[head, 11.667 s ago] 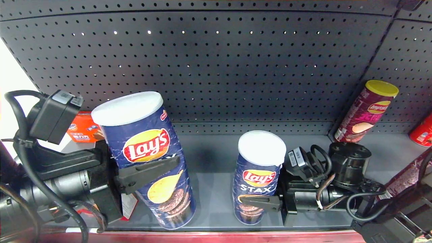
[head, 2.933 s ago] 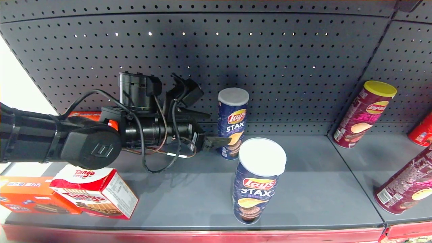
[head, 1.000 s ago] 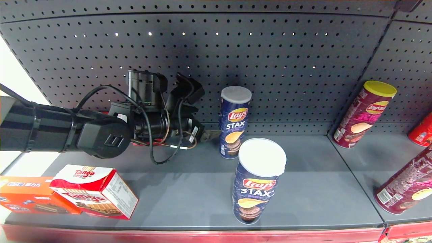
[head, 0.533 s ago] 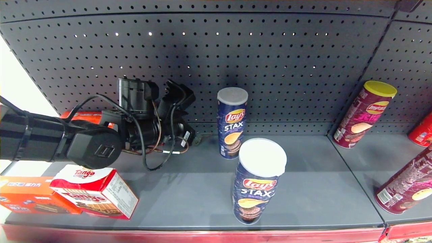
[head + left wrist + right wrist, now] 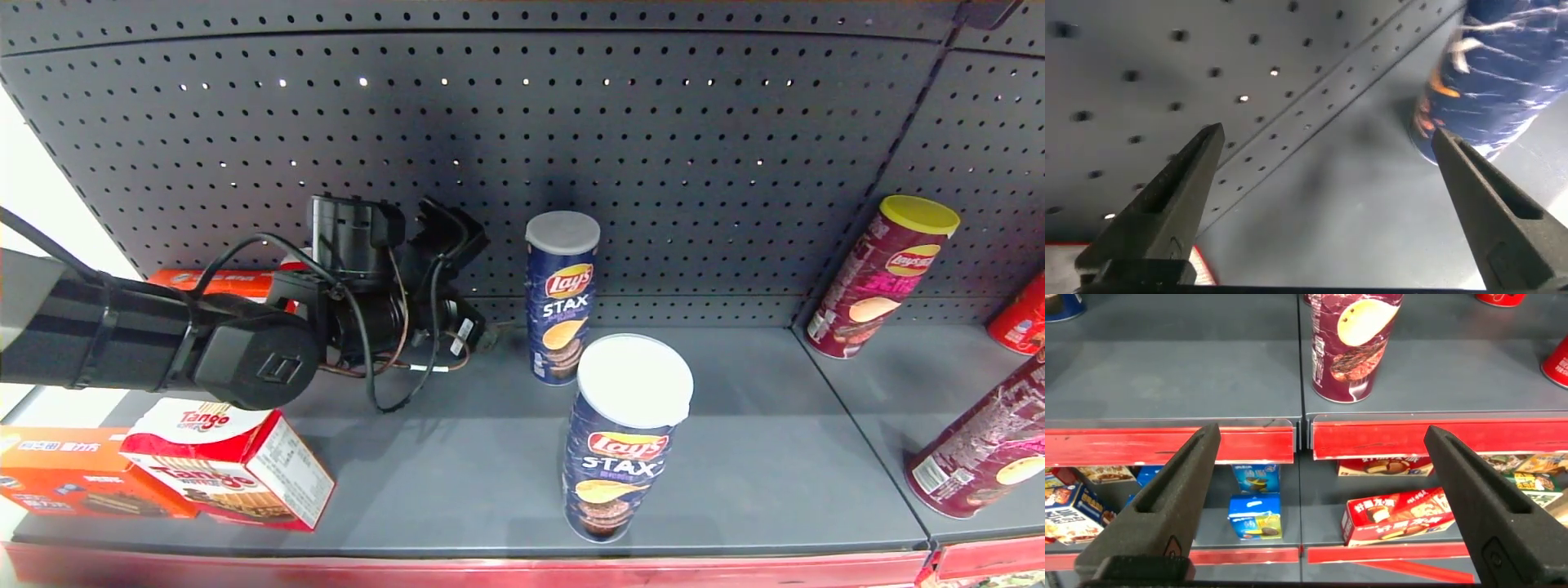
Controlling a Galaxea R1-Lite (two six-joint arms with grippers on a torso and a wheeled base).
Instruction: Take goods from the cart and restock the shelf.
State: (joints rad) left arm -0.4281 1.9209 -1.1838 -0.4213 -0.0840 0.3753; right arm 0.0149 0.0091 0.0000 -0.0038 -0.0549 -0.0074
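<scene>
Left gripper (image 5: 1325, 137) spread wide and empty beside rear blue chips can (image 5: 562, 298), upright at back of shelf (image 5: 759, 457), second blue can (image 5: 622, 441) upright near front edge, right gripper (image 5: 1323, 431) wide, empty

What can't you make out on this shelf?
- Head view: orange box, mostly hidden behind the left arm.
- Head view: red canister, cut off by the right edge.
- Left wrist view: blue chip canister, blurred and cut off by the edge.
- Right wrist view: maroon canister, top cut off by the edge.
</scene>
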